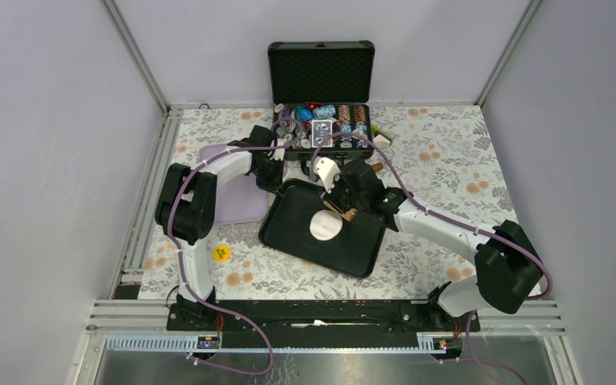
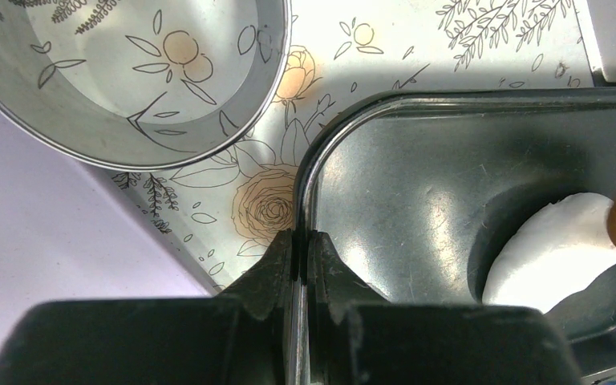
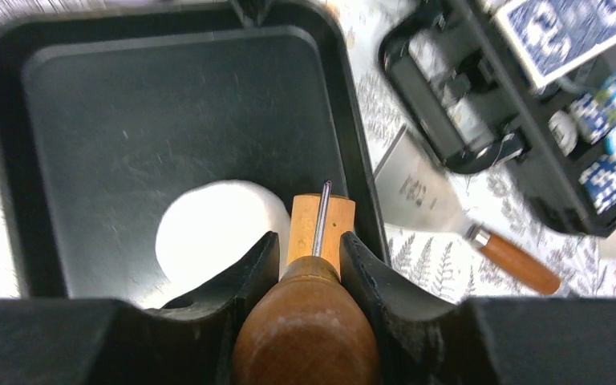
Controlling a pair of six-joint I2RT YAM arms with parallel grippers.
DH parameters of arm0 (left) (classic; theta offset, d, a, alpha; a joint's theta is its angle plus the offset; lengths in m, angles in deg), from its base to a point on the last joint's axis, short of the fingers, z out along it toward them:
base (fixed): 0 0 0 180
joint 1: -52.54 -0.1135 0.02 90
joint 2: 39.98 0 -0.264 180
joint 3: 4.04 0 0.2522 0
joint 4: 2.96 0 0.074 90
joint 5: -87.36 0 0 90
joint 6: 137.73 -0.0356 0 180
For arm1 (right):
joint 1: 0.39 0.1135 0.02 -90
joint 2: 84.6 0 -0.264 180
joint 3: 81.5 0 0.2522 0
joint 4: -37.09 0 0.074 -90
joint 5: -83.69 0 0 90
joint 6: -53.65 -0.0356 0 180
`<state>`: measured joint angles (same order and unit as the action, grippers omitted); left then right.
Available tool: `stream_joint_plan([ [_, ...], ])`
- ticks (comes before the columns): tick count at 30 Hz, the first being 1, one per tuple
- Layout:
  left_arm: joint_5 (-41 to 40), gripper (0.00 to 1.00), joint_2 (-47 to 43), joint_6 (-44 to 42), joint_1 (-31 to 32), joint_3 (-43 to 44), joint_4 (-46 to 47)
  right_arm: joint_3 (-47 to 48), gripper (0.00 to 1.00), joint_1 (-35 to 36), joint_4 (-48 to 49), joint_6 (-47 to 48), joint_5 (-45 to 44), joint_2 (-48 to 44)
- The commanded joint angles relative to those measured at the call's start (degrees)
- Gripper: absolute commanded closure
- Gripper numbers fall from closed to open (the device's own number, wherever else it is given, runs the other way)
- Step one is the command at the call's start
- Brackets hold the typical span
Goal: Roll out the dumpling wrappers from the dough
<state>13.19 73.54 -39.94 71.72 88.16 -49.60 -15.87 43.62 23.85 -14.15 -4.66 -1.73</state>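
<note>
Both clamped: left claw (image 2: 297,249) on tray (image 2: 449,98) by ring cutter (image 2: 128,144), right claw (image 3: 309,241) on roller (image 3: 306,321).

Heads up on your feeds. Top cam: soft even light from above, faint shadows, everything sharp, walls evenly lit, no hotspots. Left wrist: pale glare on tray (image 2: 417,200) floor, dough (image 2: 545,257) close to blown out, left gripper (image 2: 298,245) dark, fuzzy up close. Right wrist: wooden roller (image 3: 309,321) out of focus near lens, right side of frame smeared, tray rim bowed.

Dough (image 1: 326,225) (white) on tray (image 1: 345,253).
</note>
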Motion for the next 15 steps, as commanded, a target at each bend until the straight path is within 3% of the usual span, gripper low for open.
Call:
stream_joint_plan([
  [1,-1.6,1.00,4.1,-1.0,0.7,-1.8,-3.8,10.3,1.00,-0.3,-2.6,-1.5,8.5,-2.4],
  [7,1.4,1.00,3.3,-3.9,1.5,-2.7,-3.5,13.2,1.00,-0.4,-8.6,6.5,25.8,2.3],
  [15,2.4,1.00,3.5,-4.9,1.7,-2.4,-3.9,13.6,1.00,-4.1,-15.3,24.1,38.9,7.2],
])
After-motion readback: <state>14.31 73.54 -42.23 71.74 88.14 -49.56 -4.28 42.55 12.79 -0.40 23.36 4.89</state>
